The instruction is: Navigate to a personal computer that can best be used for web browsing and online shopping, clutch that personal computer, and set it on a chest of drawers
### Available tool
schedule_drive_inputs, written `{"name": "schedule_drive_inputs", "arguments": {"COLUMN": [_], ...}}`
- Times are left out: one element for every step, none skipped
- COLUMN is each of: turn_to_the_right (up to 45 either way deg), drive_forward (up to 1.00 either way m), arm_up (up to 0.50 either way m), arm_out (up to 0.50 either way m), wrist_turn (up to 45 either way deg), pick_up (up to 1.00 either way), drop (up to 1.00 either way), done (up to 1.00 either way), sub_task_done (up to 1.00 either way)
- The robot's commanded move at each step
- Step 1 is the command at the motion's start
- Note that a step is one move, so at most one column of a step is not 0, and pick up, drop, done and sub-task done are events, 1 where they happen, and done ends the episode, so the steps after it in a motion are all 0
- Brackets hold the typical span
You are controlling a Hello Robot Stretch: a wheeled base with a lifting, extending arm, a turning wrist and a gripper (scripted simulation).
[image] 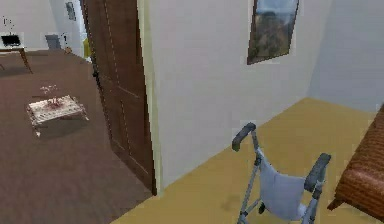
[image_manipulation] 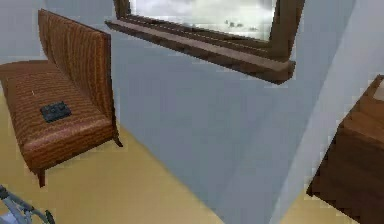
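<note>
The gripper's state cannot be told. In the forward view a grey-blue walker stands on the yellow floor, near a brown wooden piece of furniture at the right edge. Beyond are a white wall with a framed picture and a dark brown door. Past the door sits a low table. Farther left, a small dark shape rests on a far wooden table, too small to tell whether it is the personal computer. In the arm side view a dark flat thing lies on a striped brown chair, left of a wood-framed window.
</note>
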Motion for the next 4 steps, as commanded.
{"name": "schedule_drive_inputs", "arguments": {"turn_to_the_right": [-45.0, -3.0, 0.0, 0.0], "drive_forward": [0.00, 0.00, 1.00, 1.00], "arm_up": [0.00, 0.00, 0.00, 0.00], "arm_out": [0.00, 0.00, 0.00, 0.00], "wrist_turn": [0.0, 0.0, 0.0, 0.0], "pick_up": [0.00, 0.00, 0.00, 0.00], "drop": [0.00, 0.00, 0.00, 0.00], "done": [0.00, 0.00, 0.00, 0.00], "sub_task_done": [0.00, 0.00, 0.00, 0.00]}}
